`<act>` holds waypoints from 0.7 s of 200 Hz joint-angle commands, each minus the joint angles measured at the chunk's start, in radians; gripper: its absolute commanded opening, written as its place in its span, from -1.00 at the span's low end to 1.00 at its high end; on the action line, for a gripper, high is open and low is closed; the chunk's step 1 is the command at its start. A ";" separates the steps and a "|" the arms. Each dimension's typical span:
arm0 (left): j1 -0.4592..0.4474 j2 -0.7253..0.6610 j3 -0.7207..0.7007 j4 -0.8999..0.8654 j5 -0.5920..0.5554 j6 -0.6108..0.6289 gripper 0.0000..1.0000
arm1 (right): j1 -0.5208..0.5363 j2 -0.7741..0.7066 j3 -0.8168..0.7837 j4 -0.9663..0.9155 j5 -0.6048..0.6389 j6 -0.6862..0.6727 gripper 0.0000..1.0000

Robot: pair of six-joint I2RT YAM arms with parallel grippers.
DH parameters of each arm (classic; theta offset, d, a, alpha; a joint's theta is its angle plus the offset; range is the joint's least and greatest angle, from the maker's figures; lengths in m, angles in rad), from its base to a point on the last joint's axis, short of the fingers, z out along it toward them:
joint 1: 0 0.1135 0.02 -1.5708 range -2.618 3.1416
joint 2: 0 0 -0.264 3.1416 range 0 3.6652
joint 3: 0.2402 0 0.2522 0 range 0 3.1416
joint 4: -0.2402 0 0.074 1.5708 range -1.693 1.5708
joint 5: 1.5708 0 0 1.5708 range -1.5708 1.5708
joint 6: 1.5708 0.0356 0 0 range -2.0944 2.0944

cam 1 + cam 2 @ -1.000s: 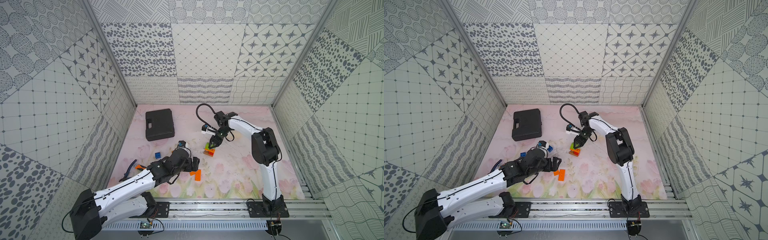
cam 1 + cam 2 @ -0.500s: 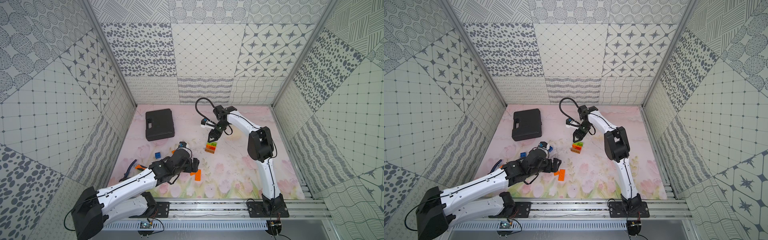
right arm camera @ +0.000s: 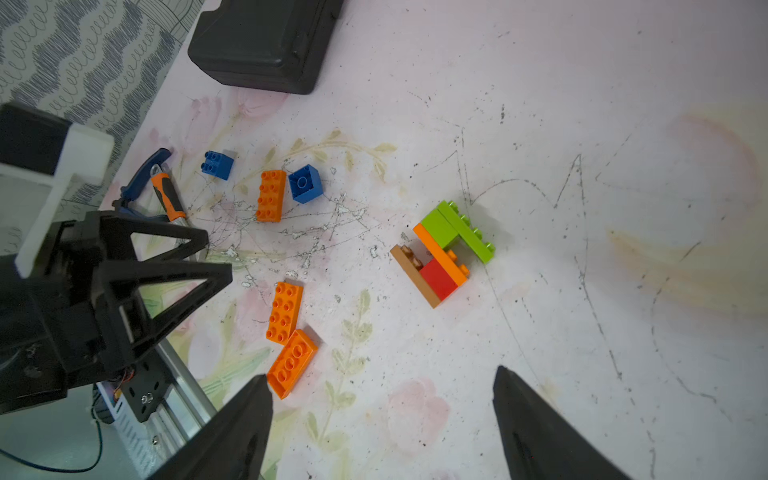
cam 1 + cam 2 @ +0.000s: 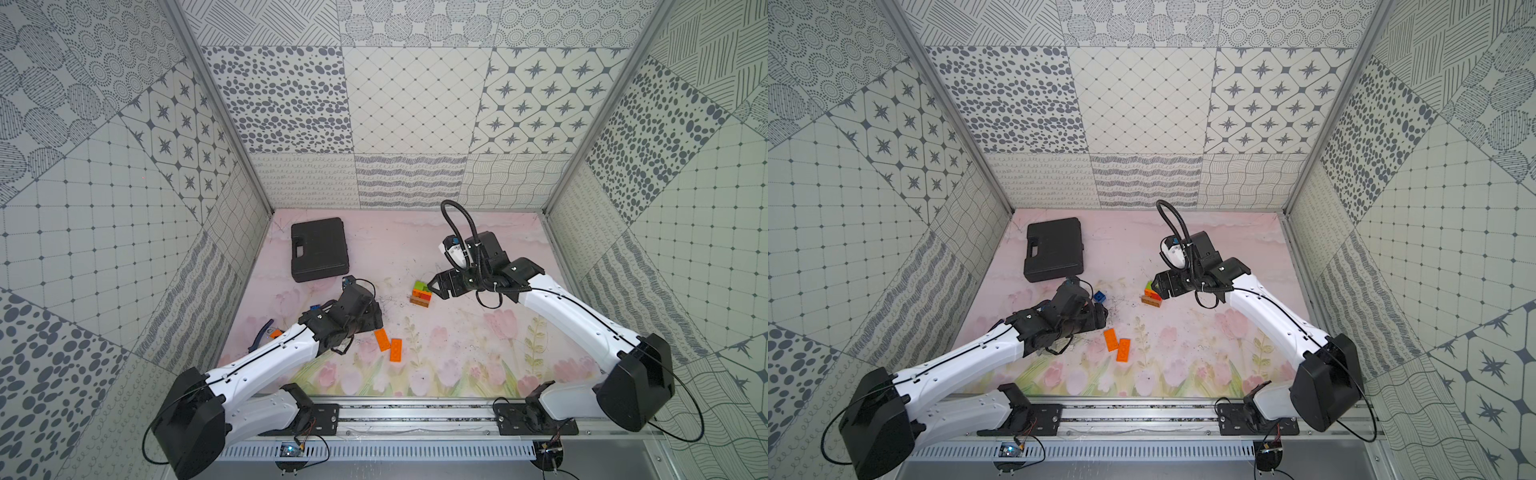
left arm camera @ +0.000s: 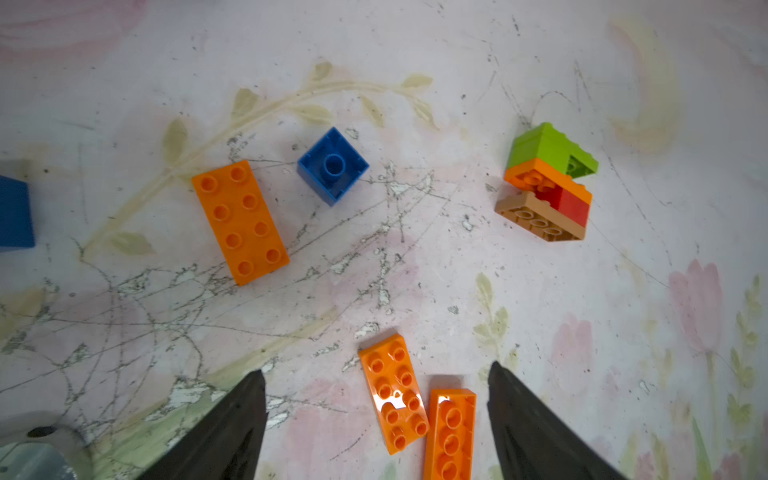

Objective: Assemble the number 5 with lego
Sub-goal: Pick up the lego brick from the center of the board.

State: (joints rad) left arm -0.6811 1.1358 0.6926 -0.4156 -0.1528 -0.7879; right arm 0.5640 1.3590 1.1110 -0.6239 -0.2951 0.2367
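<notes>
Right wrist view: catches the joined lego stack (image 3: 442,253) on the floral mat (image 3: 582,124), green over orange, red and brown, lying ahead of the right gripper (image 3: 379,372) and clear of it. Shows that gripper spread wide, with nothing between its fingers. Picks out the left gripper (image 3: 218,257) as well, likewise parted and holding nothing, close by a pair of loose orange bricks (image 3: 284,311) set just beside each other. Places a third orange brick (image 3: 271,195) just beside an upturned blue square (image 3: 305,183), and a second blue square (image 3: 218,165) near the orange-handled wrench (image 3: 166,195). Leaves the black case (image 3: 266,41) well apart from every brick, at the far side of the mat. In both top views, sets the stack between the two arms, near the right gripper's tips.
</notes>
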 commanded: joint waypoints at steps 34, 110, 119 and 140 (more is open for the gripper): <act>0.162 0.209 0.129 -0.210 -0.013 -0.062 0.61 | 0.330 0.041 -0.106 0.095 0.223 0.261 0.88; 0.092 0.320 0.206 -0.230 0.064 -0.087 0.39 | 0.459 0.068 -0.167 0.137 0.432 0.482 0.98; 0.073 0.319 0.194 -0.227 0.049 -0.099 0.40 | 0.463 0.081 -0.179 0.160 0.399 0.512 0.98; 0.064 0.304 0.152 -0.208 0.040 -0.135 0.41 | 0.515 0.166 -0.141 0.119 0.435 0.586 0.87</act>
State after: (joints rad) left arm -0.5861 1.4475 0.8776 -0.5797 -0.1127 -0.8570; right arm 1.0283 1.4425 0.9451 -0.5156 0.0963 0.6998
